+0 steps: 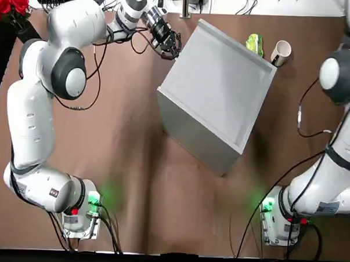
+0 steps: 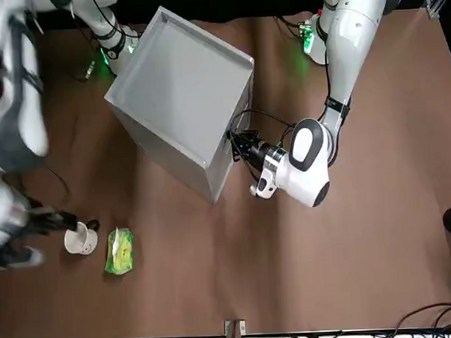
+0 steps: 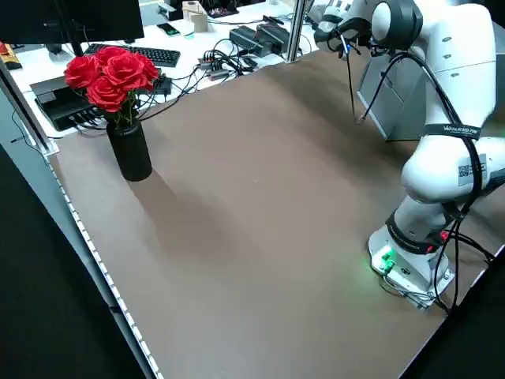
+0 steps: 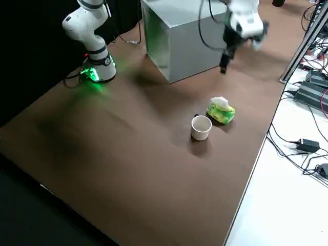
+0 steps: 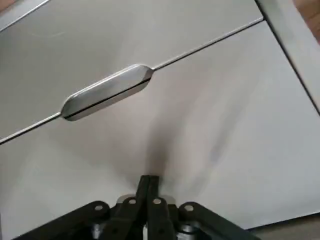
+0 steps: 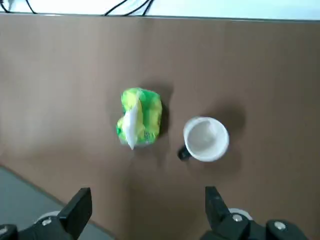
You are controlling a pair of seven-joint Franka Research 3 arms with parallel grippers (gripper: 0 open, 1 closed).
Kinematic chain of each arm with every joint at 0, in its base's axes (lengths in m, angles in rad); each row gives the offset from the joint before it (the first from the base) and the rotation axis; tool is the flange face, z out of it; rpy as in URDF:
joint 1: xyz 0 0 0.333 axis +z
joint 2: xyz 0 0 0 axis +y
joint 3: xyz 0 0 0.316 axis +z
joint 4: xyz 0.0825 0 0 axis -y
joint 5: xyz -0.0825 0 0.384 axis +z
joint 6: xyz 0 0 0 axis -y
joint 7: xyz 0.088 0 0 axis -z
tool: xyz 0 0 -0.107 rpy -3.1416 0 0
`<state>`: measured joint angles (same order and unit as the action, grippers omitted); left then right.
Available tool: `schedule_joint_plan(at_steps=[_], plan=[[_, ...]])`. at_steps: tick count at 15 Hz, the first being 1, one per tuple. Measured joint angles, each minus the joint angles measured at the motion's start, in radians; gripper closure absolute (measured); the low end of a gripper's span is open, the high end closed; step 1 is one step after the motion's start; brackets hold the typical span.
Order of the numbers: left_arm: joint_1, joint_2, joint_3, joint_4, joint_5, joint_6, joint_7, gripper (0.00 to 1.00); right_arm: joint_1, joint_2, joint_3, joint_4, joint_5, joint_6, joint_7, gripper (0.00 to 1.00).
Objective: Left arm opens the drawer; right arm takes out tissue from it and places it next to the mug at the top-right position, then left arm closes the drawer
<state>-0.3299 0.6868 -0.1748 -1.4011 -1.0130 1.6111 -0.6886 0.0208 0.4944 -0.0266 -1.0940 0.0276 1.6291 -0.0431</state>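
Observation:
The grey cabinet (image 1: 217, 92) stands mid-table, and its drawer front (image 5: 200, 110) sits flush, with the oval handle (image 5: 106, 91) on the seam. My left gripper (image 5: 148, 182) is shut, empty, with its tips against that front panel just off the handle; in the top view this left gripper (image 1: 170, 49) is at the cabinet's far left face. The green and yellow tissue (image 1: 255, 43) lies on the table just left of the white mug (image 1: 281, 51) at the far right. Above them hangs my right gripper (image 6: 146, 197), open and empty, with the tissue (image 6: 140, 117) and mug (image 6: 205, 139) below it.
A black vase of red roses (image 3: 118, 103) stands at the far left corner. Cables, a keyboard and power bricks (image 3: 260, 35) line the white strip beyond the table's far edge. Brown tabletop (image 1: 132, 181) stretches between the two arm bases.

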Motion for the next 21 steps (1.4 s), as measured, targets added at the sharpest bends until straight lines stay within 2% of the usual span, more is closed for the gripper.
schedule_joint_plan(at_steps=[3, 6, 11, 15, 16, 18, 19, 21], plan=[[-0.008, 0.001, 0.007, 0.0, 0.015, 0.015, -0.001, 0.99, -0.033, -0.12, 0.0, -0.001, 0.0, -0.12, -0.015, 0.0], [-0.006, 0.002, 0.015, 0.003, 0.129, 0.042, -0.011, 0.99, -0.037, -0.188, 0.0, -0.008, 0.001, -0.187, -0.014, 0.0], [0.103, -0.04, 0.022, 0.038, 0.354, 0.042, -0.011, 0.99, -0.047, -0.204, 0.005, -0.048, 0.004, -0.224, -0.017, 0.0], [0.211, -0.166, 0.02, 0.049, 0.542, 0.018, 0.025, 0.98, -0.047, -0.232, 0.009, -0.111, 0.004, -0.197, -0.018, 0.0], [0.231, -0.201, 0.019, 0.05, 0.589, 0.011, 0.06, 0.94, -0.047, -0.248, 0.01, -0.133, 0.004, -0.18, -0.018, 0.0], [0.264, -0.267, 0.02, 0.051, 0.686, 0.007, 0.164, 0.77, -0.047, -0.282, 0.01, -0.185, 0.004, -0.143, -0.018, 0.0], [0.296, -0.33, 0.02, 0.051, 0.75, -0.001, 0.278, 0.58, -0.047, -0.306, 0.01, -0.222, 0.004, -0.124, -0.018, 0.0], [0.332, -0.384, 0.021, 0.051, 0.786, -0.021, 0.392, 0.41, -0.047, -0.316, 0.011, -0.237, 0.004, -0.116, -0.018, 0.0]])
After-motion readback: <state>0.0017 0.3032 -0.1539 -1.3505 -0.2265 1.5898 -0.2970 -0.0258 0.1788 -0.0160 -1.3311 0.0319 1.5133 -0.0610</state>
